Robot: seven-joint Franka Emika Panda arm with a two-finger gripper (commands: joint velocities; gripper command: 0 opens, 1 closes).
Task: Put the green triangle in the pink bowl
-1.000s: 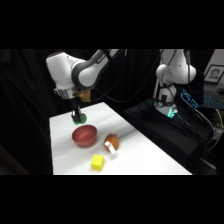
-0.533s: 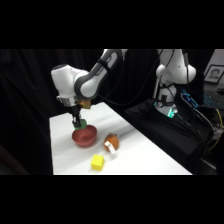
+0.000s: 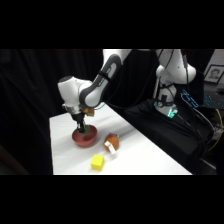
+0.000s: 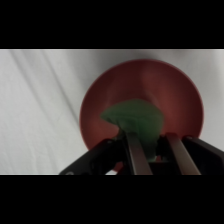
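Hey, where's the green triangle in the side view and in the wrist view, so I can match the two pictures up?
Side view: the green triangle is only a small green patch under the gripper, just above the pink bowl at the table's left.
Wrist view: it sits at centre, between the fingers, over the bowl's inside.
Shared landmark: the pink bowl, directly beneath the gripper in both.

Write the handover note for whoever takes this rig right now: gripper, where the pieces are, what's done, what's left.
Gripper: shut on the green triangle, low over the pink bowl.
Bowl: on the white table, near its left side in the side view. The yellow cube and the brown-and-white object lie beside it, outside it.
Done: triangle picked up and carried over the bowl.
Left: open the fingers to drop it in, then lift clear. Whether the triangle already touches the bowl's floor cannot be told.
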